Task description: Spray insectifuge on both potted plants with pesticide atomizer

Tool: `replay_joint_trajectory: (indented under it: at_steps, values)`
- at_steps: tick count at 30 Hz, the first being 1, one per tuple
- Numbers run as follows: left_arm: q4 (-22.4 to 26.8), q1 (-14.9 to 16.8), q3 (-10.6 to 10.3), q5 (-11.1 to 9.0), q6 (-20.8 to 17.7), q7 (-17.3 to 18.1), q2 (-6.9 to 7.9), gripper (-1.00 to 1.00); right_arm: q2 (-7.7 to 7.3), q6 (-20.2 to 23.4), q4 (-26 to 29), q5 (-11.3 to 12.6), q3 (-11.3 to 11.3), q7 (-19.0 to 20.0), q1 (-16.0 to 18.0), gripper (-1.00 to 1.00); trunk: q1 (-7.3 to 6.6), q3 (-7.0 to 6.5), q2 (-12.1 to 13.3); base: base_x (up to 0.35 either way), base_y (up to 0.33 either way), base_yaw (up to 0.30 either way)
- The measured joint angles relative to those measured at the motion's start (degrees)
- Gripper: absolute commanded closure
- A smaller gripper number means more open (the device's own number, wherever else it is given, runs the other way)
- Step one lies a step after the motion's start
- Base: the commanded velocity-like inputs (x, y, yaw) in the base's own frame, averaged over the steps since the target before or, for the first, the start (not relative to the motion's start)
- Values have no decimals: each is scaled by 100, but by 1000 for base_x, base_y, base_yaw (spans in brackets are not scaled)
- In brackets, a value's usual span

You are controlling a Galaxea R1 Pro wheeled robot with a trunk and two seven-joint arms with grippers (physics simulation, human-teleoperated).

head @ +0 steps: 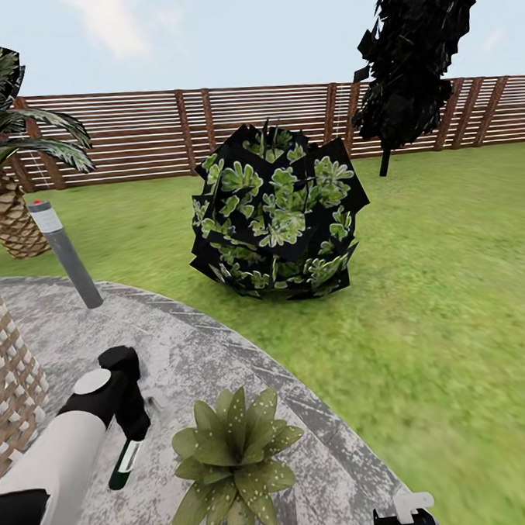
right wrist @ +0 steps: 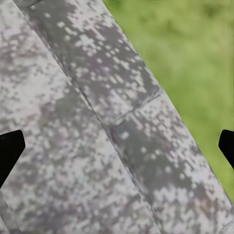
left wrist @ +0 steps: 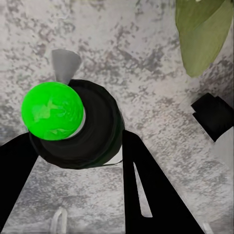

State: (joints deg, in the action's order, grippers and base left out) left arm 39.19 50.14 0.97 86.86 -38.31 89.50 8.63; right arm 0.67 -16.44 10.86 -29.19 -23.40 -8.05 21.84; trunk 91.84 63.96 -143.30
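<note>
The left gripper (head: 131,445) hangs over the round grey stone patio (head: 198,352), its jaws grasping the pesticide atomizer (head: 125,464), which points down toward the stone with its greenish base lowest. In the left wrist view the bottle (left wrist: 78,129) sits between the two black fingers (left wrist: 151,190), seen end-on as a dark round body with a bright green end facing the camera; what is inside the bottle cannot be told. Just beside the held bottle, toward the robot's right, a potted plant (head: 232,458) stands on the patio, a low rosette of broad pointed green leaves speckled with pale dots; its pot is hidden under the leaves, and one leaf (left wrist: 204,34) of it reaches into the left wrist view. The right gripper (head: 405,515) shows at the lower edge of the head view, near the patio's rim, and the right wrist view has its black fingertips (right wrist: 9,151) spread wide apart over bare stone and the edge of the lawn (right wrist: 195,63), released with nothing between them. Farther off on the grass stands a big round dark bush (head: 275,211), and at the patio's far edge a leaning grey post (head: 66,253). A palm with a scaly trunk (head: 10,208) rises behind it, in front of the brown slatted fence (head: 161,133).
</note>
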Motion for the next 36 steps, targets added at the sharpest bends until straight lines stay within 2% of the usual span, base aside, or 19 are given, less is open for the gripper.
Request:
replay_joint_trajectory:
  at_steps: [4, 7, 15, 24, 29, 30, 31, 33, 36]
  values:
    - [27, -339, -25, 0, -11, 0, 0, 100, 0, 0, -7, -4, 6, 5, 0, -100, 0, 0, 0, 0, 0, 0]
    - [52, -442, -26, 1, -34, 0, -59, 100, 5, 0, -9, -8, 7, 8, 0, -100, 0, 0, 0, 0, 0, 0]
    - [99, -378, -23, -3, -88, 0, -175, 100, 9, 0, -9, -9, 6, 9, 0, -100, 0, 0, 0, 0, 0, 0]
    - [242, -287, 13, -7, -301, -1, -96, 100, 9, 0, -9, -9, 6, 9, 0, -100, 0, 0, 0, 0, 0, 0]
    - [339, -251, 99, -45, -314, -2, -180, 100, 9, 0, -9, -9, 6, 8, 0, -100, 0, 0, 0, 0, 0, 0]
    - [346, -247, 100, -56, -329, -2, -213, 100, 9, 0, -9, -9, 6, 7, 0, -100, 0, 0, 0, 0, 0, 0]
    - [355, -239, 90, -65, -431, -2, -311, 100, 9, 0, -9, -9, 6, 9, 0, -100, 0, 0, 0, 0, 0, 0]
    - [356, -245, 94, -51, -465, -2, -256, 100, 7, 0, -9, -9, 7, 9, 0, -100, 0, 0, 0, 0, 0, 0]
    - [356, -262, 109, -50, -469, -2, -61, 100, 7, 0, -9, -9, 7, 9, 0, -100, 0, 0, 0, 0, 0, 0]
